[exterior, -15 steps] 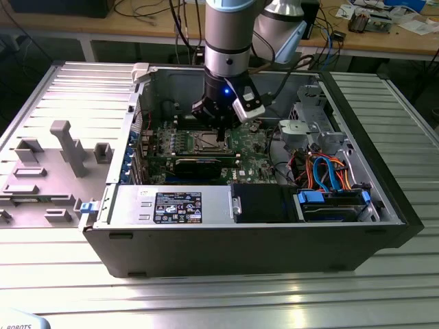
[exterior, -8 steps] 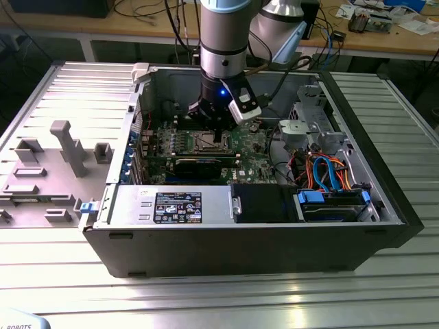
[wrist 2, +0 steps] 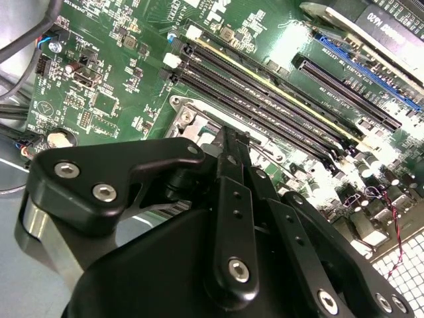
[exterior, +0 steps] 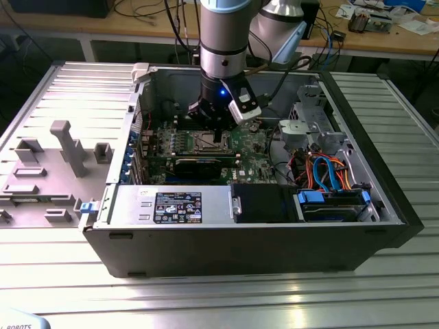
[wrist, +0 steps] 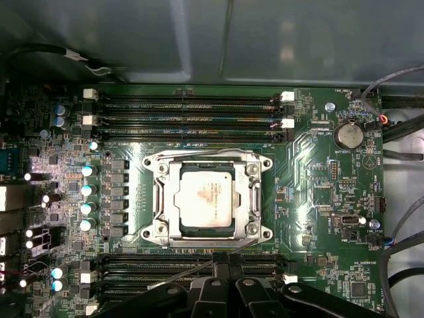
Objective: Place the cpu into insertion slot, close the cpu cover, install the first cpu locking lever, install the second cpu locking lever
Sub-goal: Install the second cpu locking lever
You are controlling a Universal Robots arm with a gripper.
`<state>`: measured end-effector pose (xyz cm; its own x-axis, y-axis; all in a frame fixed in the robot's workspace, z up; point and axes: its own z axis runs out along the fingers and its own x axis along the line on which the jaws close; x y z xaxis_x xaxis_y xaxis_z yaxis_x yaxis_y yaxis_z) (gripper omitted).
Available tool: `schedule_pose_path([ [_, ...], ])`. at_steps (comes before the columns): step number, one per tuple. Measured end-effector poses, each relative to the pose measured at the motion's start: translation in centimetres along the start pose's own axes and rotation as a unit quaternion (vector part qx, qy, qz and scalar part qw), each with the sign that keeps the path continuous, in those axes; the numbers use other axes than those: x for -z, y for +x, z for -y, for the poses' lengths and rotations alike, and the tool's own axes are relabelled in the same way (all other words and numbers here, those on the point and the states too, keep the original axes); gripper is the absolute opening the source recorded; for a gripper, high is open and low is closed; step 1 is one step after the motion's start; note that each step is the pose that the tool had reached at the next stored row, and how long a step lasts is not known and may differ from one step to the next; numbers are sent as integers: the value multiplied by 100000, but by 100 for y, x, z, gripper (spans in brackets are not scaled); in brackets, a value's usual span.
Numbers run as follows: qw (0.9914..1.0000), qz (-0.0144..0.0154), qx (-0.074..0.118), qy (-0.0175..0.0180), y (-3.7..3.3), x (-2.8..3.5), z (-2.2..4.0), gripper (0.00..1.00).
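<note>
Above the insertion slot (wrist: 207, 199) my end effector (wrist: 225, 260) hovers with fingers pressed together, pinching nothing I can see. Seated inside lies the cpu (wrist: 206, 198), with the cpu cover (wrist: 253, 199) framing it. My fingertips sit by the socket's edge; a careless push could scrape the green board (wrist: 311, 218) or miss a lever.

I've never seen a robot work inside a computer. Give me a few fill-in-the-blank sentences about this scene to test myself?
1. The cpu lies inside the insertion ____.
2. The cpu cover is a frame of ____ metal around the chip.
3. The circuit board is coloured ____.
4. The gripper hangs over the open computer ____.

Missing words: slot; silver; green; case
</note>
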<state>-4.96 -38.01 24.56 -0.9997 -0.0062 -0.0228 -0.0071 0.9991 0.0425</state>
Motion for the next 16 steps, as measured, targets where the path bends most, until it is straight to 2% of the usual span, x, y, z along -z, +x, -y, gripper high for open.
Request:
schedule_pose_path([
  [4, 100000, -47, -13, -39, 1, 0, 0, 11],
  [5, 100000, -231, -11, -43, 0, 0, 0, 11],
  [7, 99997, -797, -38, -171, 0, 0, 1, 11],
  [10, 99990, -1178, -67, -830, -1, 0, 6, 11],
  [11, 99985, -1291, -74, -1173, -1, -1, 29, 11],
  [12, 99983, -1288, -77, -1286, 0, -6, 46, 11],
  [14, 99978, -1619, -37, -1299, 0, -42, 76, 11],
  [16, 99973, -1749, 793, -1303, 4, -69, 84, 11],
])
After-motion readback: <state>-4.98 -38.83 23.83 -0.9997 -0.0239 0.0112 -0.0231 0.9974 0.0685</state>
